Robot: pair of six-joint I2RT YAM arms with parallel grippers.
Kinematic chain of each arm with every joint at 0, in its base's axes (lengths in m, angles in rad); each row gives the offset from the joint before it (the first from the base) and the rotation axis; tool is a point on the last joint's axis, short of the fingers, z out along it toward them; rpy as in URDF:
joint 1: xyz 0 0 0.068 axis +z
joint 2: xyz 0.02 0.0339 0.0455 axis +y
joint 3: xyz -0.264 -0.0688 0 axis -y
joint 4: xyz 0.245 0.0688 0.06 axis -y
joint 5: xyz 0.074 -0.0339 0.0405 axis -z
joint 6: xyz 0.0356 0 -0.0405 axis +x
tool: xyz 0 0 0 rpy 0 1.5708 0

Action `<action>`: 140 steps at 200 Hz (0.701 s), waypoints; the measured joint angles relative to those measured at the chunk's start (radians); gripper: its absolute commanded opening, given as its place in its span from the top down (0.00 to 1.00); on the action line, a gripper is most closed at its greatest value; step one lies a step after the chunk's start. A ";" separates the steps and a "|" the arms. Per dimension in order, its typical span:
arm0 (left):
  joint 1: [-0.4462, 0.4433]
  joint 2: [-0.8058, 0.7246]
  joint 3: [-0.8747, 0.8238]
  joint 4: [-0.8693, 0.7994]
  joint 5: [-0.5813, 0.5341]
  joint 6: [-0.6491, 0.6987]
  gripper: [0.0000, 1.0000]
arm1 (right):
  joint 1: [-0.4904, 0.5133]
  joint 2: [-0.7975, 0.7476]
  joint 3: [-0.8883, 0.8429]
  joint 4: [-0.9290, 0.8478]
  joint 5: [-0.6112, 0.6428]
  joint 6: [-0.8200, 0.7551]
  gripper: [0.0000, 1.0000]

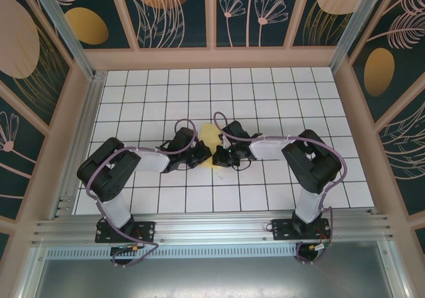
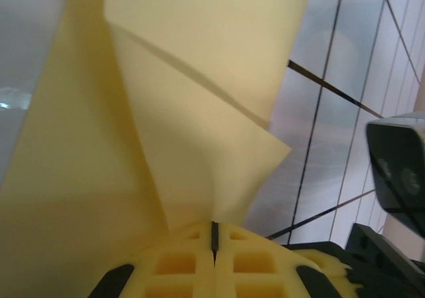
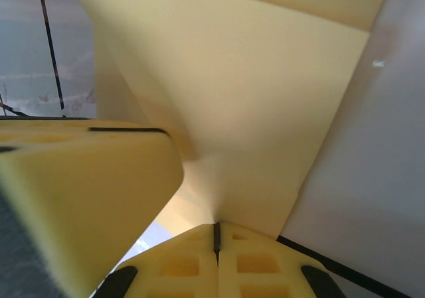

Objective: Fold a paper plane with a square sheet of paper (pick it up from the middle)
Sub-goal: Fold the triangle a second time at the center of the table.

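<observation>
The left gripper (image 2: 214, 243) is clenched on the near edge of the pale yellow sheet of paper (image 2: 199, 132). The right gripper (image 3: 216, 237) pinches the same sheet, jaws tight together. From above, the 2 grippers hide most of it over the middle of the gridded table (image 1: 265, 92).

Robot lab test cell: white grid-lined tabletop (image 1: 279, 85), aluminium extrusion frame rails (image 1: 212, 230), dark floral-printed wall panels (image 1: 255, 12) enclosing.

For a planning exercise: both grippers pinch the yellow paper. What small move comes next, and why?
Probably lower the paper onto the table to crease it: left gripper and right gripper both pinch it, and its folded flap stands loose.
</observation>
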 measured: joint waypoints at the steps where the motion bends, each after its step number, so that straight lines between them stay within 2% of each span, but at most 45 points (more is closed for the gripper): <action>1: 0.000 0.001 0.000 0.000 0.000 0.000 1.00 | 0.000 0.000 0.000 0.000 0.000 0.000 1.00; 89: -0.002 0.018 0.030 -0.066 -0.042 -0.018 1.00 | 0.000 0.007 0.009 -0.011 0.001 -0.001 1.00; 140: 0.048 0.042 0.044 -0.054 0.004 -0.009 0.99 | 0.000 0.011 0.000 0.018 0.003 -0.003 1.00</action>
